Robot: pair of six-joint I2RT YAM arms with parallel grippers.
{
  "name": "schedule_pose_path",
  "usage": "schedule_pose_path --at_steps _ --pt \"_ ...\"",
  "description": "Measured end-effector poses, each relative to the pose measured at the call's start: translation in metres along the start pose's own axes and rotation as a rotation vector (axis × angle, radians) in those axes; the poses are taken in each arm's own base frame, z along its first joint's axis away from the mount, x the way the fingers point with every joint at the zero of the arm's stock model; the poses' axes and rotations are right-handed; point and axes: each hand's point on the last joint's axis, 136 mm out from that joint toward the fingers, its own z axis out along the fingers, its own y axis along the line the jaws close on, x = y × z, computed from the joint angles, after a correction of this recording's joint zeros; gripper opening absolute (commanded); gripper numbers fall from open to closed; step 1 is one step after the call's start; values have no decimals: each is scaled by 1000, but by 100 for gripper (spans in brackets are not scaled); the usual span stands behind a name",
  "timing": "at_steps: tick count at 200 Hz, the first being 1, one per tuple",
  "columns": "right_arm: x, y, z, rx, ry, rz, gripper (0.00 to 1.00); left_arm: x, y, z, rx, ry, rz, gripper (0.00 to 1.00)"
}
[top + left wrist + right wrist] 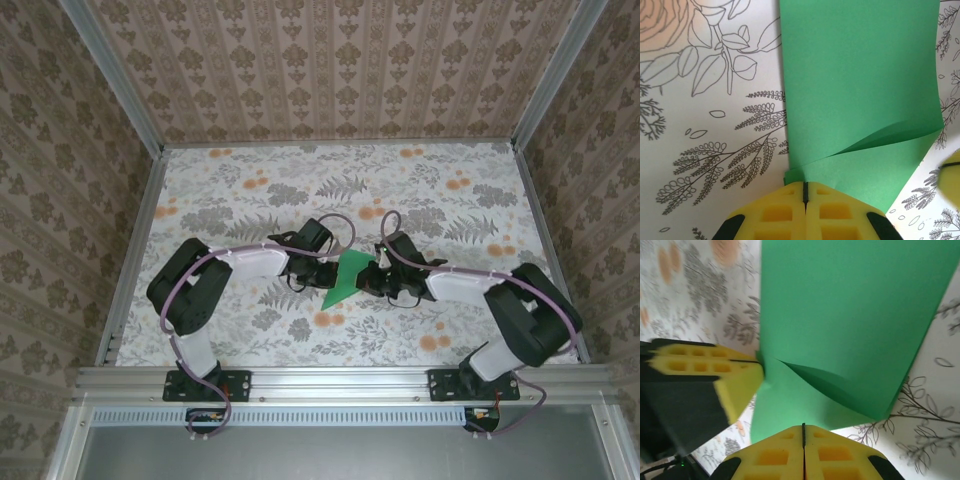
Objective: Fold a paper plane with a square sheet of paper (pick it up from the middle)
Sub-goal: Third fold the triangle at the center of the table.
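Note:
The square sheet of paper point(347, 279) is bright green and folded over itself, a pointed wedge from above rather than a slim paper plane. It lies between both grippers at the table's middle. My left gripper point(804, 186) is shut, its yellow fingers clamped on the sheet's point(860, 90) near edge where a diagonal flap lifts. My right gripper point(803, 427) is shut too, but empty, just off the opposite edge of the sheet point(840, 315). In the right wrist view the left gripper's fingers point(715, 370) bite the paper's left side.
The table point(250, 190) has a cloth printed with grey ferns and orange flowers. Metal rails point(130, 260) and patterned walls close it in on three sides. Both arms reach inward from the near edge, elbows out to the sides.

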Motion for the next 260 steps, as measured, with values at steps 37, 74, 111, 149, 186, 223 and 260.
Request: schedule_pose_path --at_steps 37,74,111,149,186,223,260 --pt "-1 -2 16 2 19 31 7 0 0 0 3 1 2 0" --pt "-3 -3 21 2 18 47 6 -1 -4 -5 16 -7 -23 12" --pt "-3 -3 21 4 17 59 6 -6 -21 -36 90 -99 -114 21" --pt "-4 -4 21 7 14 63 6 21 -30 -37 161 -118 -242 11" --pt "-3 -4 21 7 14 61 6 48 -26 -19 164 -85 -352 3" --pt "-3 -4 21 7 14 61 6 39 -24 -14 169 -121 -399 0" --pt "-3 -4 21 7 14 61 6 42 -17 -8 147 -119 -428 0"
